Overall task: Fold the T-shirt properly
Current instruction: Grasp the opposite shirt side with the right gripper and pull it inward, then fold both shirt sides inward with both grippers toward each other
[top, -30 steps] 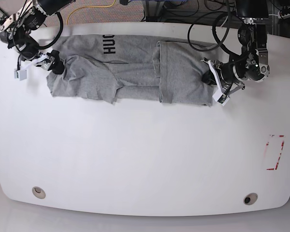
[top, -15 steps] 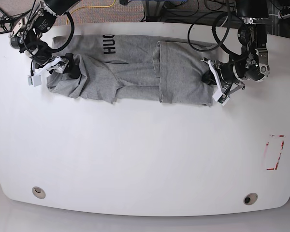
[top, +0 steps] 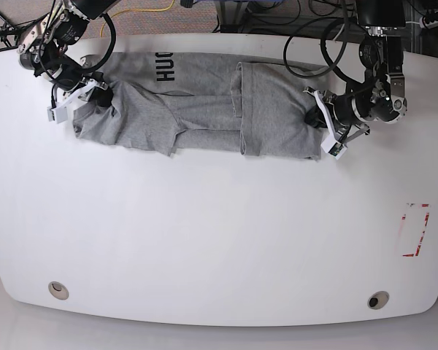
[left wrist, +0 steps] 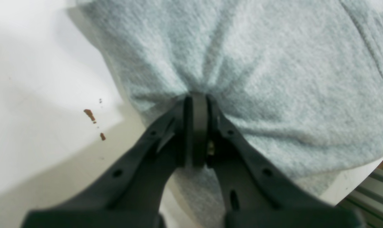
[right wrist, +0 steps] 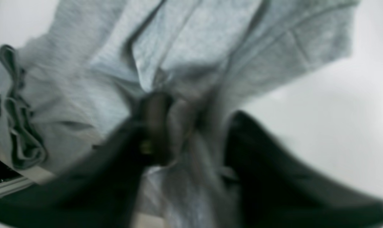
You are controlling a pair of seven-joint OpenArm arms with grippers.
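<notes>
The light grey T-shirt (top: 204, 109) lies partly folded along the far side of the white table (top: 219, 233), with black letters near its back edge. On the base view's right, my left gripper (top: 315, 121) is shut on the shirt's right edge. The left wrist view shows its jaws (left wrist: 196, 98) pinched together on the cloth (left wrist: 273, 63). On the base view's left, my right gripper (top: 98, 97) sits on the shirt's bunched left end. The right wrist view is blurred. There its fingers (right wrist: 194, 120) stand close around a gathered wad of grey fabric (right wrist: 194, 47).
A red and white marking (top: 415, 230) sits near the table's right edge. Two round holes (top: 58, 290) (top: 377, 300) lie near the front edge. Cables (top: 306, 22) run behind the table. Small brown specks (left wrist: 90, 114) mark the table beside the left gripper.
My right gripper moved from beside the shirt's left end onto the cloth, and its jaws came in around a bunch of fabric. The left arm stayed put, still pinching.
</notes>
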